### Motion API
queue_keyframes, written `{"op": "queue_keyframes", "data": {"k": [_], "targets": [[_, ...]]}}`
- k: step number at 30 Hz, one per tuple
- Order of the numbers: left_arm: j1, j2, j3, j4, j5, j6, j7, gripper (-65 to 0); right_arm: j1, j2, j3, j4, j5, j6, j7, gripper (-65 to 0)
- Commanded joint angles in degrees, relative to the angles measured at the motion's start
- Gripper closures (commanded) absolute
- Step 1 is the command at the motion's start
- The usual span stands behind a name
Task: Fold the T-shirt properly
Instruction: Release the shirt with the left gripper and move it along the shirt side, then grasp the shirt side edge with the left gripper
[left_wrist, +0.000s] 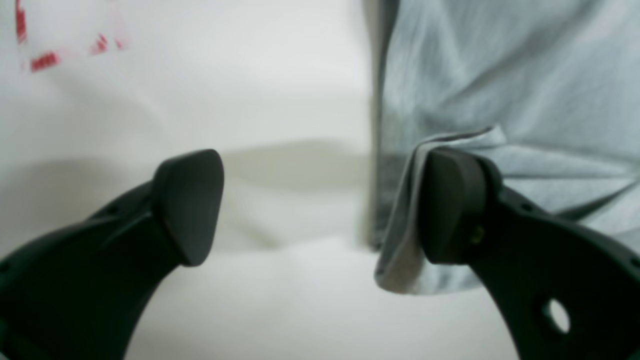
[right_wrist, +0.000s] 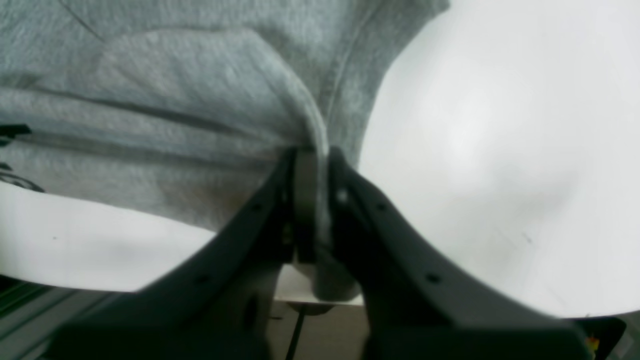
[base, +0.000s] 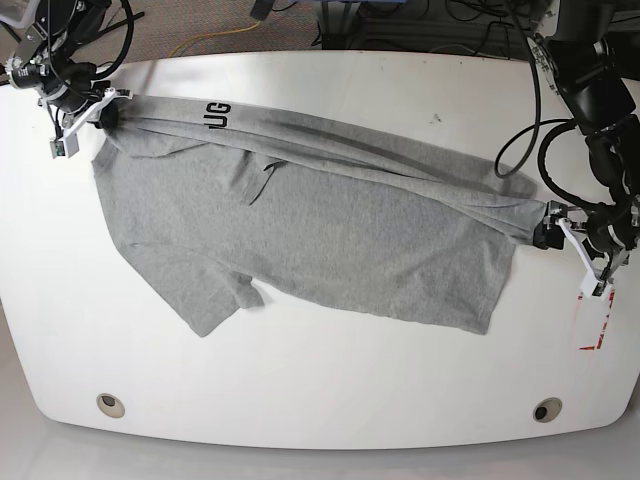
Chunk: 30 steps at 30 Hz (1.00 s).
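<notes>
The light grey T-shirt (base: 320, 230) lies spread on the white table (base: 330, 390), pulled into a long fold along its far edge, with black lettering (base: 219, 116) near the left end. My right gripper (right_wrist: 312, 200) is shut on a bunched edge of the T-shirt (right_wrist: 175, 100) at the table's far left corner (base: 100, 115). My left gripper (left_wrist: 320, 200) stands open at the shirt's right end (base: 548, 225). A fold of the T-shirt (left_wrist: 525, 75) still drapes against its right finger (left_wrist: 450, 205); the left finger (left_wrist: 192, 200) is over bare table.
Red marks (base: 592, 325) are on the table top just right of the shirt, also showing in the left wrist view (left_wrist: 45, 60). Two round grommets (base: 111, 404) (base: 546, 409) sit near the front edge. Cables (base: 530, 170) hang behind the right arm.
</notes>
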<state>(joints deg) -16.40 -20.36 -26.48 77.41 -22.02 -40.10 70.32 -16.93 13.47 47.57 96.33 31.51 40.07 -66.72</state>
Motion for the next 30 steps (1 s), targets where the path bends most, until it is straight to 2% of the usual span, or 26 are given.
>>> {"op": "queue_keyframes", "data": {"k": [1,5,8,13,22,30], "targets": [[0.01,-1.05,-2.14,4.48,-9.32,0.10,1.10,-54.2,0.27,1.07,0.12,1.03,0.45,-0.07,0.56,-3.3],[1.94,-1.13,-7.32,9.06,-13.89,0.10,1.72,-54.4,0.36,1.07,0.12,1.03,0.80,-0.07,0.56,-3.3],[1.24,-1.22,-8.11,8.26,-14.42,0.10,2.77,-54.4,0.36,1.07,0.12,1.12,0.89,-0.07,0.56,-3.3],[-3.51,-1.22,-8.29,-0.09,-14.68,0.10,7.52,-54.3,0.36,1.07,0.12,1.12,0.89,-0.07,0.56,-3.3],[-4.74,-1.05,-16.55,-17.14,-21.45,0.10,7.61,-54.0,0.18,1.07,0.12,1.20,0.71,-0.07,0.56,-3.3],[-4.83,-0.52,-22.53,-16.88,-29.01,0.10,7.52,-54.0,0.18,0.99,0.03,1.20,0.80,-0.07,0.56,-3.3]]}}
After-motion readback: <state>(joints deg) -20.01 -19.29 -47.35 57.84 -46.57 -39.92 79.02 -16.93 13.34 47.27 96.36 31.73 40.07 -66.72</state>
